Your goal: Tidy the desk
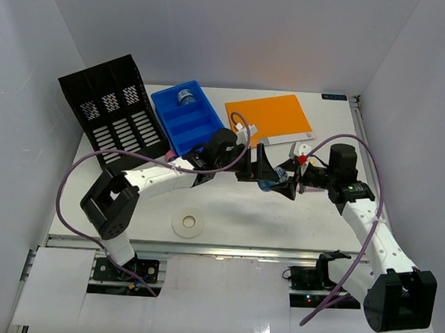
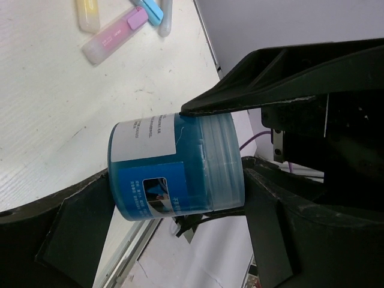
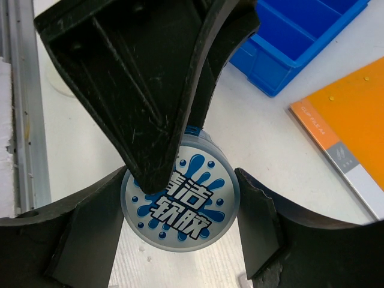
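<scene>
**Position.** The desk (image 1: 228, 208) fills the middle of the top view, with its rail along the lower edge. Both arms meet right of centre above it, around one blue jar (image 1: 267, 186). The jar is tilted, lid upward, and appears clear of the surface.

**Fingers.** The right gripper (image 3: 179, 186) clamps the jar across its lid end, one finger against each side. The left gripper (image 2: 179, 186) stands wide and brackets the jar lengthwise, one finger at the base and one across the lid face. Both fingers look to be in contact, but whether they press cannot be told.

**Hazards from here**
- Early release: if the right fingers let go before the left grip is firm, the jar drops. Being round, it may then roll toward the rail.
- Slippery hold: the left fingers bear on flat, smooth end faces, so a slight tilt could squeeze the jar out sideways.
- Opposed pull: if both arms retreat while both clamp, the lid is strained or the jar twists.
- Crowding: four fingers share one small object, so any sideways correction risks finger-to-finger contact.
- Clearance: the tray (image 1: 159, 115) at upper left and the notebook (image 1: 270, 117) at upper centre lie just beyond – a wide swing could sweep either
</scene>
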### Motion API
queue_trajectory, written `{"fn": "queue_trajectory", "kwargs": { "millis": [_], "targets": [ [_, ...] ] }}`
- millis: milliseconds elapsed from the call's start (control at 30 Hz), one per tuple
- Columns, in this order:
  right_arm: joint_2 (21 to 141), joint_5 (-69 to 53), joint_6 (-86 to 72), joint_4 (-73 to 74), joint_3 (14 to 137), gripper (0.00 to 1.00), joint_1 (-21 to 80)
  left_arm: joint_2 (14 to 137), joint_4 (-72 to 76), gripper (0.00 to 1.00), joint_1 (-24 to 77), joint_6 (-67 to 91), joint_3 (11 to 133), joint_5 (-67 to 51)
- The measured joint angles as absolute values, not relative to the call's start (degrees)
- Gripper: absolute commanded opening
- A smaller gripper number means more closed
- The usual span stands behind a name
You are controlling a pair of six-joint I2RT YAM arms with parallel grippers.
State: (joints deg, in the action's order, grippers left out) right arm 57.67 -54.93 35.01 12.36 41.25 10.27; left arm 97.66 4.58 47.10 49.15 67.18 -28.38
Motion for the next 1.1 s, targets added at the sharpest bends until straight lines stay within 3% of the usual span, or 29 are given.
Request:
{"fn": "queue_trajectory", "kwargs": {
  "millis": [200, 300, 433, 467, 500, 567, 700, 1100],
  "targets": [
    [57.6, -52.3, 34.9, 11.1, 40.7, 0.26, 10.8, 99.5, 0.1, 0.76, 47.6, 48.1, 70.8, -26.1],
    [57.4, -51.7, 34.9, 10.9, 40.5, 0.31, 10.9, 99.8, -1.5, 0.62, 47.7, 47.7, 71.8, -25.4],
    [57.3, -51.4, 34.9, 10.9, 40.4, 0.65, 11.0, 100.1, -2.4, 0.4, 47.8, 47.3, 72.5, -25.0],
    [57.3, -51.3, 34.9, 10.9, 40.4, 0.67, 11.0, 100.1, -2.5, 0.38, 47.8, 47.2, 72.5, -25.0],
    [57.3, -51.3, 34.9, 10.9, 40.4, 0.81, 11.0, 100.1, -2.6, 0.28, 47.9, 47.2, 72.5, -24.8],
    [57.1, -51.3, 34.8, 10.9, 40.2, 0.95, 11.0, 100.1, -2.6, 0.18, 47.9, 47.2, 72.5, -24.6],
    [55.8, -51.5, 34.8, 9.7, 39.9, 0.9, 11.1, 100.1, -3.7, 0.0, 47.9, 46.8, 72.5, -21.7],
    [55.1, -51.5, 35.4, 9.4, 39.9, 0.9, 10.7, 97.9, -9.1, 0.0, 43.8, 43.3, 71.6, -15.5]
  ]
}}
